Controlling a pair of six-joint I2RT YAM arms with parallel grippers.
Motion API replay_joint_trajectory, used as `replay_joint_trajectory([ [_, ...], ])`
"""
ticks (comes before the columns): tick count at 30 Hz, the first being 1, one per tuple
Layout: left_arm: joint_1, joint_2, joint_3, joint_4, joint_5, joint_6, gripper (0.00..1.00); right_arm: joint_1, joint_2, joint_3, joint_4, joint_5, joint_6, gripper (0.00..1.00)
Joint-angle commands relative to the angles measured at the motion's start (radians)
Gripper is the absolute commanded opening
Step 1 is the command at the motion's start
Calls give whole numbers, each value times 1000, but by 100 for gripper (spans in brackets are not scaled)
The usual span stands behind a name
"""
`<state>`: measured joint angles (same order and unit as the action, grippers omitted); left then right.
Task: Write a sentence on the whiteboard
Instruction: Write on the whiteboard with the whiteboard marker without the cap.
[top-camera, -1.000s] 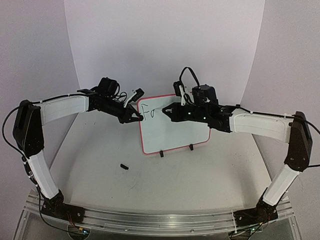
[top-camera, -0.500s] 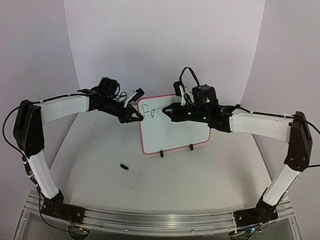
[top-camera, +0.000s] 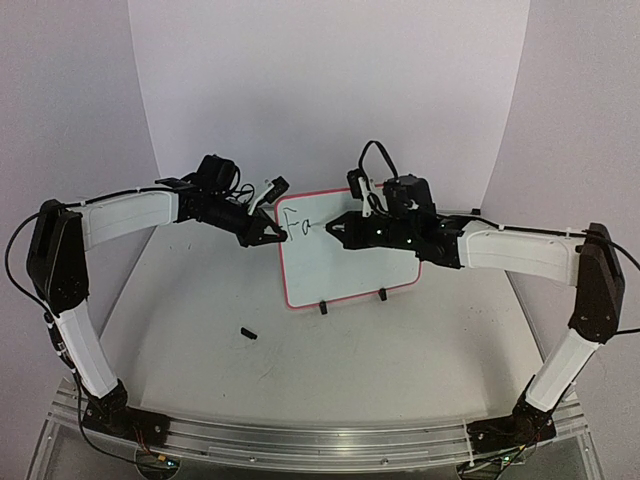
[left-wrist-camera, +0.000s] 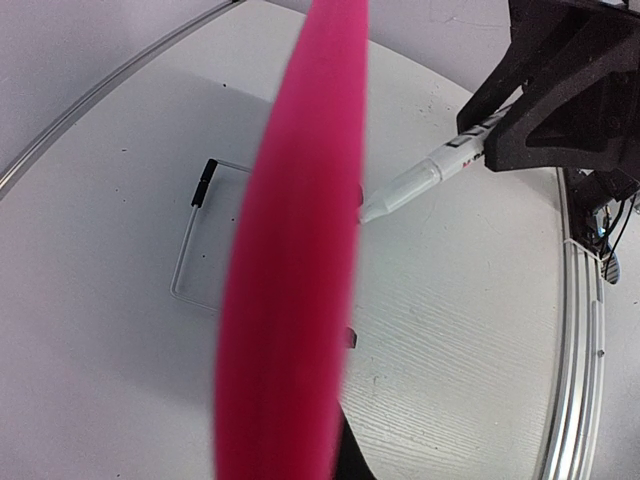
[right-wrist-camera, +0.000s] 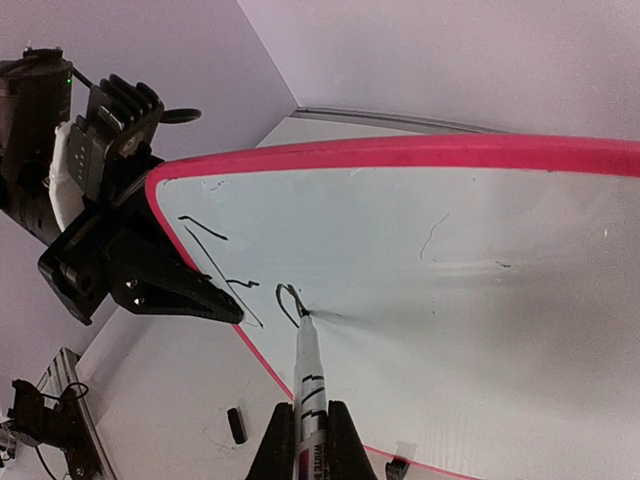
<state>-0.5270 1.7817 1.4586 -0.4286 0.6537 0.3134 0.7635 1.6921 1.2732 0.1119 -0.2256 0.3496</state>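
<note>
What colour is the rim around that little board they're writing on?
Bright pink-red. The frame of the whiteboard shows best in the right wrist view.

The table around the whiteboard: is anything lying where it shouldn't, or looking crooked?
One small black piece, perhaps a pen cap, lies loose on the table in front of the whiteboard. Nothing else stands out.

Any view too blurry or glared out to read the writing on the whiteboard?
Left wrist: the whiteboard is edge-on and so close that it is just a defocused pink band, with no writing visible; the marker beyond it is sharp. Right wrist: the writing is crisp with no glare, and the top edge is slightly bowed by the wide lens. Top external: light is even, but the letters are small and soft.
</note>
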Motion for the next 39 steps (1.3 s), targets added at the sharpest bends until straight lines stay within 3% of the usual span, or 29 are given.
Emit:
replay_joint_trajectory([
  [1, -11, 39, 6, -69, -98, 49, 0, -9, 15, -5, 2, 39, 3, 0],
  [24, -11, 39, 6, -71, -99, 50, 0, -9, 18, 8, -40, 80, -4, 0],
  [39, -12, 37, 6, -71, -100, 50, 0, -9, -67, -1, -32, 64, -11, 0],
])
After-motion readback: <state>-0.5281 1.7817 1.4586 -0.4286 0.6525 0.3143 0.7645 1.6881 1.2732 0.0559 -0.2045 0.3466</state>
